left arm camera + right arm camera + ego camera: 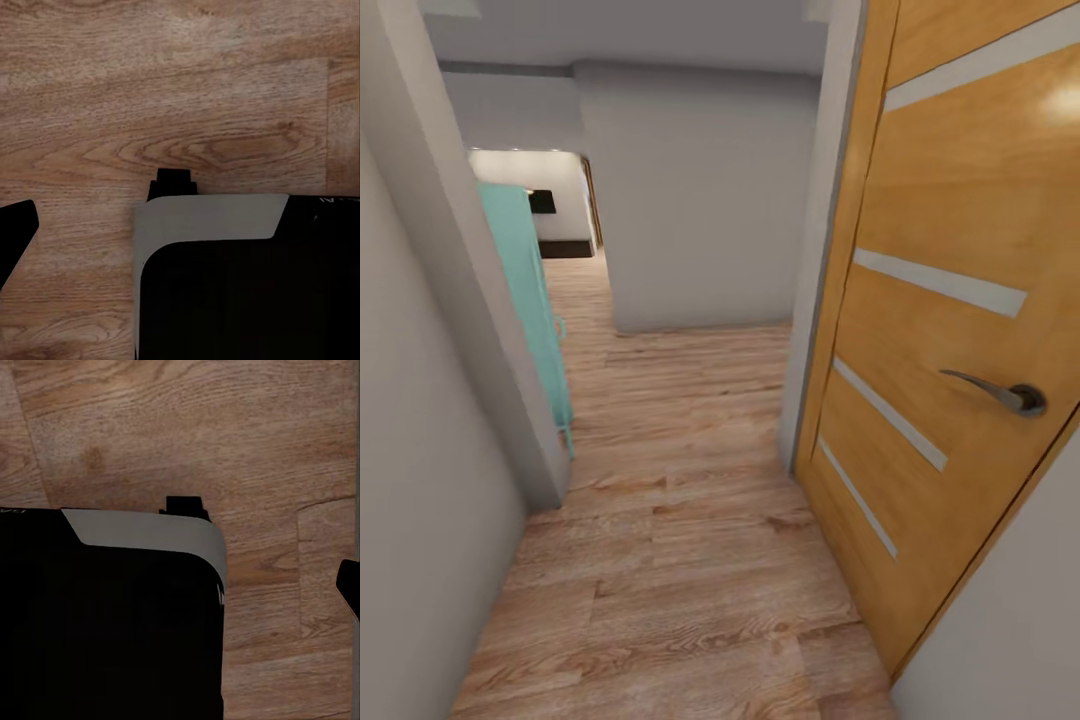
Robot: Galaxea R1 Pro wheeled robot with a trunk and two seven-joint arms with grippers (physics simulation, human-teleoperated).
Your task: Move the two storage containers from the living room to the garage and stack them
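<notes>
You are looking down a narrow hallway with a light wood plank floor (680,560). On your right stands a closed honey-coloured wooden door (950,330) with four pale inset strips and a curved grey metal lever handle (1000,392). No writing or label can be read on the door. On your left a plain beige wall (420,480) runs to a corner, and just past that corner a tall turquoise panel (525,300) leans into the passage. Ahead, a grey-white wall block (700,200) closes the middle of the hallway; the passage continues to its left toward a lit white room with a dark low object (565,247) on the far side.

In the left wrist view you see the robot's black base with a light grey rounded trim (210,217) over the plank floor, and a dark pointed tip (15,229) at the picture's edge. A faint pale mark sits on the black surface near the corner, too small to read. The right wrist view shows the same black and grey body (150,536) and another dark tip (349,585) at the edge. You cannot tell whether either gripper's fingers are apart or together.

The orange-red storage containers are nowhere among the things shown here.
</notes>
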